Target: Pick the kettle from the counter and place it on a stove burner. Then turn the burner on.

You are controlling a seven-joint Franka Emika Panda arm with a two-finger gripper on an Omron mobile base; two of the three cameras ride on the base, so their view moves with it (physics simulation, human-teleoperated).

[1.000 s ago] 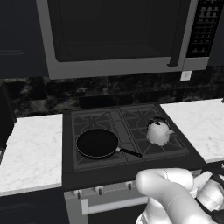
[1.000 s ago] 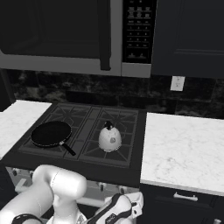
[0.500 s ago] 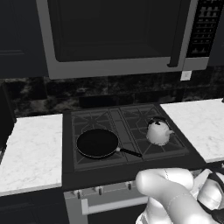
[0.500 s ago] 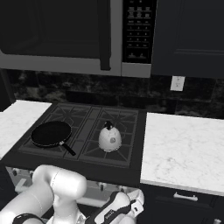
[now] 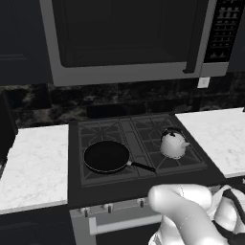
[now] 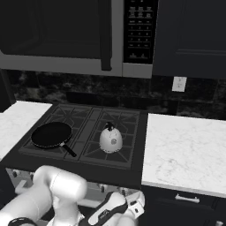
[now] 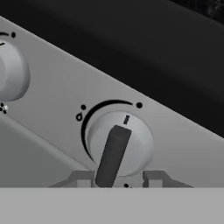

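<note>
Lower now, my arm has sunk toward the stove front; my fingers (image 7: 117,178) straddle the round silver knob's dark bar (image 7: 113,155), narrow. The squat silvery-white kettle (image 5: 172,143) sits on the black grate burner (image 5: 167,150), so ignition remains.

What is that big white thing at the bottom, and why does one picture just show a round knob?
The white thing is a robot arm. Two cameras ride behind it, one on each side, looking down at a stove. On the stove sit a kettle on a burner and a black frying pan, with white counter beside it. The third camera sits on the robot's hand, so it sees up close: a round grey stove knob with its own dark grip bar across it. Nothing is being carried; whether the fingers are open is unclear.
</note>
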